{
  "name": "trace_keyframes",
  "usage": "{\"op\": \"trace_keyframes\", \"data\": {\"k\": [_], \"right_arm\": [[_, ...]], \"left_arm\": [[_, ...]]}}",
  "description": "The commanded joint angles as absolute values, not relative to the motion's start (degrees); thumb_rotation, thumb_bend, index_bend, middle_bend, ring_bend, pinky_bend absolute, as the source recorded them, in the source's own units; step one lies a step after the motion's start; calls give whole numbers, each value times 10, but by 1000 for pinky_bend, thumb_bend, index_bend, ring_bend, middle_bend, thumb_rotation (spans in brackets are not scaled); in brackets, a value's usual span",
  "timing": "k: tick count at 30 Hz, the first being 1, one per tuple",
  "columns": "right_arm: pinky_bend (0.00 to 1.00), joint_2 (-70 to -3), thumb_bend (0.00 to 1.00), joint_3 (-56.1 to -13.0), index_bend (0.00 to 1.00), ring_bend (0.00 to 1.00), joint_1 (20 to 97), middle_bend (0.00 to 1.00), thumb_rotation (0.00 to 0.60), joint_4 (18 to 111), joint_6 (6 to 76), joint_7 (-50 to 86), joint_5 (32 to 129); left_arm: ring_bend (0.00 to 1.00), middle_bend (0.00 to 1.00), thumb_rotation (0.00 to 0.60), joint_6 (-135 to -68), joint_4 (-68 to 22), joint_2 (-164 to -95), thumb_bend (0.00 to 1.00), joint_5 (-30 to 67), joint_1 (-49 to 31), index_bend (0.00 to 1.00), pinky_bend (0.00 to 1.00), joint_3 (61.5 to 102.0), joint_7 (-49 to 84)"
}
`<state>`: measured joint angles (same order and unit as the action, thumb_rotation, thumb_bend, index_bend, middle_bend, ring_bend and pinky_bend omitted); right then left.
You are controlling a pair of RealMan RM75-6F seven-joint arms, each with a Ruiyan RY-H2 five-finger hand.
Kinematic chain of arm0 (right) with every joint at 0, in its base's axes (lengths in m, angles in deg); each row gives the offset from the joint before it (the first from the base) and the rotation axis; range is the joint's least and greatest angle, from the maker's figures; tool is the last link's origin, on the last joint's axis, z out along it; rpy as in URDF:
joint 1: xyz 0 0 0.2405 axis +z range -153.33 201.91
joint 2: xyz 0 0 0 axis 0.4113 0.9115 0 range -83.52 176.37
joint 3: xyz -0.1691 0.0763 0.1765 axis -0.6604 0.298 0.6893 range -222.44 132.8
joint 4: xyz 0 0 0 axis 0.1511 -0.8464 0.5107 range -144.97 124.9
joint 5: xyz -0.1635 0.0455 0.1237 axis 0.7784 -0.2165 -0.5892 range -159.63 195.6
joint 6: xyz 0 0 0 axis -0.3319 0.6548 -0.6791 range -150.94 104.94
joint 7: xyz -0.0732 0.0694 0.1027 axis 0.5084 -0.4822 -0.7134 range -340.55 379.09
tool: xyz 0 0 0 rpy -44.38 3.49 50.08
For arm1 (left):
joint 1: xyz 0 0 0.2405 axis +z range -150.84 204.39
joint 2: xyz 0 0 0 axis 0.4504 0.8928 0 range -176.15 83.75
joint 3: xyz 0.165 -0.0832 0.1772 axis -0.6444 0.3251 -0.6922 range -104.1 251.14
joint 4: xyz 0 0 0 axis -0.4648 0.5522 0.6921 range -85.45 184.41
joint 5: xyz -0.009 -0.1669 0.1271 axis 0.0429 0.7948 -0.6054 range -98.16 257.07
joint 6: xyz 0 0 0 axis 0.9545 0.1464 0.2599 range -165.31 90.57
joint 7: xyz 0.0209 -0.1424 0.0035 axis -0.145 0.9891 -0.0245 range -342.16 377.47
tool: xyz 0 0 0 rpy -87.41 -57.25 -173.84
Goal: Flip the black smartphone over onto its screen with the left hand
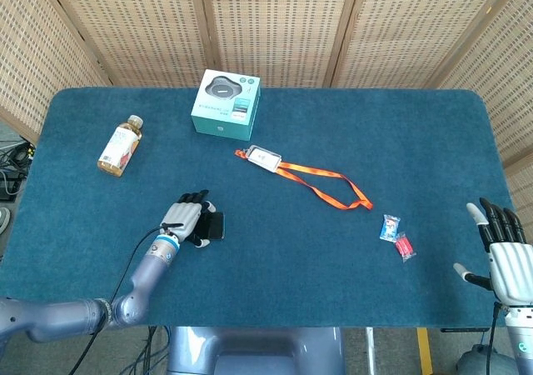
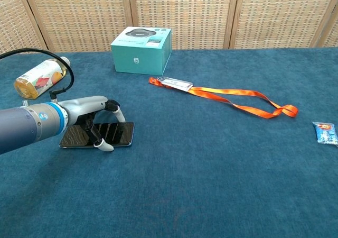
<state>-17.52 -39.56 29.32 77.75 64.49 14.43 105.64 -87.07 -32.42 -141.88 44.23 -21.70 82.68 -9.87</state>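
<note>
I am holding my left hand (image 2: pixel 90 111) arched over the black smartphone (image 2: pixel 113 133), which is lying flat on the table (image 1: pixel 333 258) directly beneath the palm, glossy face up. The fingers are spread and curled downward, one fingertip (image 2: pixel 107 147) touching the cloth just at the phone's near edge; nothing is gripped yet. To do this well, I am thinking of hooking that fingertip under the near edge while another finger braces the far side, then rolling the wrist so the phone tips over rather than skidding along the cloth. My right hand (image 1: pixel 504 254) is resting far off to the side, fingers apart, empty.
</note>
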Motion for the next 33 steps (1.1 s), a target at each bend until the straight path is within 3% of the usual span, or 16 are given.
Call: {"op": "trace_keyframes", "data": {"k": [1,11,19,33], "right_arm": [[0,-175,0,-396,0,0,293,0,600,778,644,144,1056],[0,-175,0,-396,0,0,294,0,600,778,643,143,1055],[0,-175,0,-396,0,0,294,0,600,778,644,145,1055],[0,-179,0,-398,0,0,296,0,600,777,639,153,1055]], "left_arm": [[0,0,600,-876,-346,-1407,220,407,-206,603,0,842,-60],[0,0,600,-886,-396,-1384,206,301,-175,604,0,872,62],[0,0,600,-882,-430,-1394,191,203,-134,610,0,898,254],[0,0,600,-862,-359,-1427,193,96,-113,610,0,882,462]]}}
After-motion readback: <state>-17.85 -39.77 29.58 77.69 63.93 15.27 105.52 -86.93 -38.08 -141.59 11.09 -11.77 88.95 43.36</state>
